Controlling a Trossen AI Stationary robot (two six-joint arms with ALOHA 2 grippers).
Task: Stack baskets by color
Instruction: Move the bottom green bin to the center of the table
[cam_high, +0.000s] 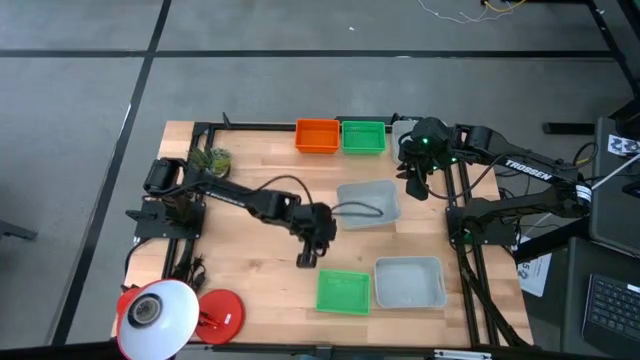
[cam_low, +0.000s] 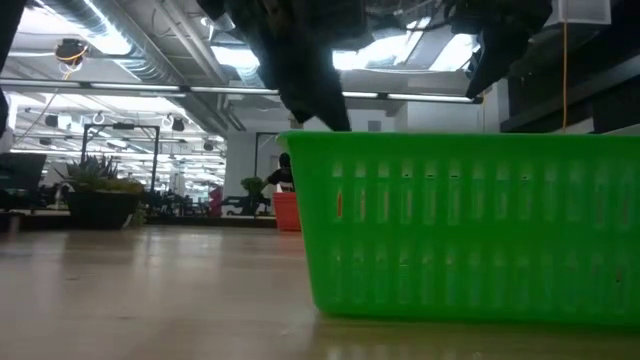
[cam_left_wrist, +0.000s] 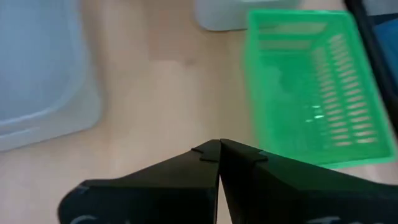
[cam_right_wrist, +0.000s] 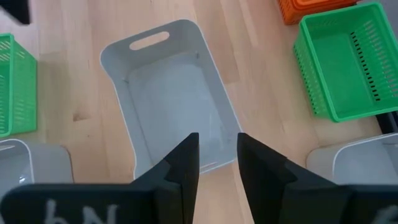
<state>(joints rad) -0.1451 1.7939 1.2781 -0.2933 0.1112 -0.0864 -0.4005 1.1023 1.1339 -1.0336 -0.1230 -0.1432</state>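
An orange basket (cam_high: 317, 136) and a green basket (cam_high: 363, 137) stand side by side at the table's far edge. A translucent grey basket (cam_high: 370, 203) sits mid-table. A second green basket (cam_high: 343, 291) and a second grey basket (cam_high: 409, 282) sit near the front edge. My left gripper (cam_high: 308, 258) hangs shut over bare wood, just left of the near green basket (cam_left_wrist: 314, 87) and holding nothing. My right gripper (cam_right_wrist: 217, 146) is open and empty above the right end of the middle grey basket (cam_right_wrist: 168, 93).
A round red-and-white lamp (cam_high: 170, 312) stands at the near left corner, and a small plant (cam_high: 210, 158) at the far left. Another pale basket (cam_right_wrist: 360, 158) shows beside the far green one (cam_right_wrist: 345, 59). Bare wood lies left of the middle.
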